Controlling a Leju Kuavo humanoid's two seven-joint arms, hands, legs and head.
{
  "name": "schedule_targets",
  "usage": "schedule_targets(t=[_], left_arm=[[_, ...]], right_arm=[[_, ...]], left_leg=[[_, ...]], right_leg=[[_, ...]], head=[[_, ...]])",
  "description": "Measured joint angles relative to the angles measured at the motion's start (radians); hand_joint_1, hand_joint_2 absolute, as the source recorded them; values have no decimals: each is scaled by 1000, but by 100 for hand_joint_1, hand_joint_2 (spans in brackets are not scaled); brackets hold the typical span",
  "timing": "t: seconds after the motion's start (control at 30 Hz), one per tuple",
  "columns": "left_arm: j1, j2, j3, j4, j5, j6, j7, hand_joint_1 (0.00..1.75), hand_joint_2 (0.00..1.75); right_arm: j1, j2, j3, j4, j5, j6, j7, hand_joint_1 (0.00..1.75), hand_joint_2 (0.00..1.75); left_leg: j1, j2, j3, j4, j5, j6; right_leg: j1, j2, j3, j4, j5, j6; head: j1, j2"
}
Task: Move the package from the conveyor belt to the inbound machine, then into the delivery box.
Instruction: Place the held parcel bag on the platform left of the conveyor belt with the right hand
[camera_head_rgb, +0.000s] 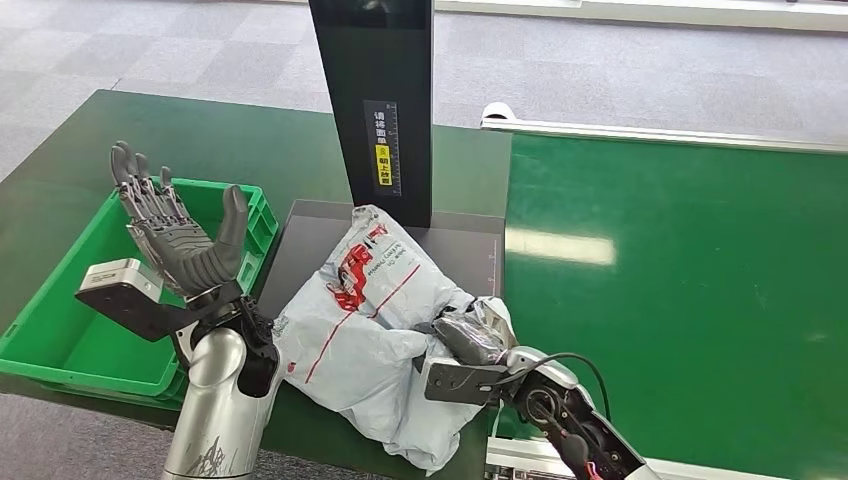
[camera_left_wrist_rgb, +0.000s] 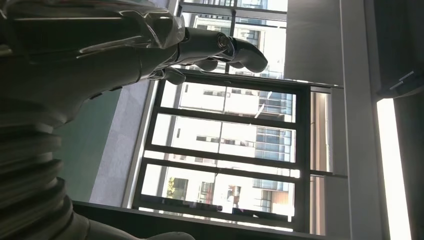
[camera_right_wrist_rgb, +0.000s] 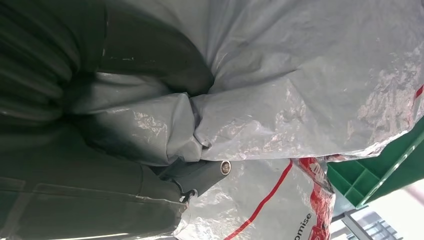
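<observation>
So the big green conveyor belt on the right has no bag on it, which means the first leg looks done. The bag is now lying on the dark scanner plate of the inbound machine, right in front of its black upright post (the one with the little yellow label).

The green crate on the left, which I'm guessing is the delivery box, has nothing in it that I can see, so that last hop is what's left.

The grey mailer bag (red print on it) is slumped across the plate, with its near end hanging past the front edge towards the robot. It sits just beside the crate but not in it.

The right hand is clamped on a bunched fold of the bag; the right wrist view shows the plastic puckered up tight around the fingers.

The left hand is raised over the crate, palm up, fingers spread apart, holding nothing.

I'd call it roughly two thirds done
</observation>
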Motion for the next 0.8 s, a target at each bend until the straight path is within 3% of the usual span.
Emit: schedule_targets(t=[0.03, 0.13, 0.17, 0.37, 0.5, 0.63, 0.8], left_arm=[[0, -1, 1, 0, 0, -1, 0, 0, 175], [5, -1, 3, 0, -4, -8, 0, 0, 175], [8, -1, 4, 1, -7, -12, 0, 0, 175], [18, -1, 1, 17, -20, -26, 0, 0, 175], [18, -1, -9, 47, 14, -66, 0, 0, 175], [17, -1, -21, 86, 34, -116, 0, 0, 175], [15, -1, -40, 154, 70, -179, 0, 0, 175]], right_arm=[[-2, 3, 2, 4, 5, -23, 5, 158, 175], [-5, 26, -4, 19, 19, -146, 25, 31, 175], [-8, 35, -12, 23, 15, -189, 31, 3, 175], [-15, 72, -99, 21, -61, -318, 39, 0, 175], [10, 88, -198, -34, -200, -378, 21, 0, 175], [50, 89, -299, -91, -413, -295, -6, 0, 175], [88, 76, -377, -128, -571, -221, -15, 0, 175]], left_leg=[[0, 0, 0, 0, 0, 0], [0, 0, 0, 0, 0, 0], [0, 0, 0, 0, 0, 0], [0, 0, 0, 0, 0, 0], [0, -1, 0, 0, 0, 0], [0, 0, 0, 0, -1, 0], [0, 0, 0, 0, -1, 0]], right_leg=[[0, 0, 0, 0, 0, 0], [0, 0, 0, 0, 0, 0], [0, 0, 0, 0, 0, 0], [0, 0, 0, 0, 0, 0], [0, 0, -1, 0, 0, 0], [0, 0, -1, 0, 0, 0], [0, 0, -1, 0, 0, 0]], head=[[0, 0], [0, 0], [0, 0], [0, 0], [0, 0], [0, 0], [0, 0]])
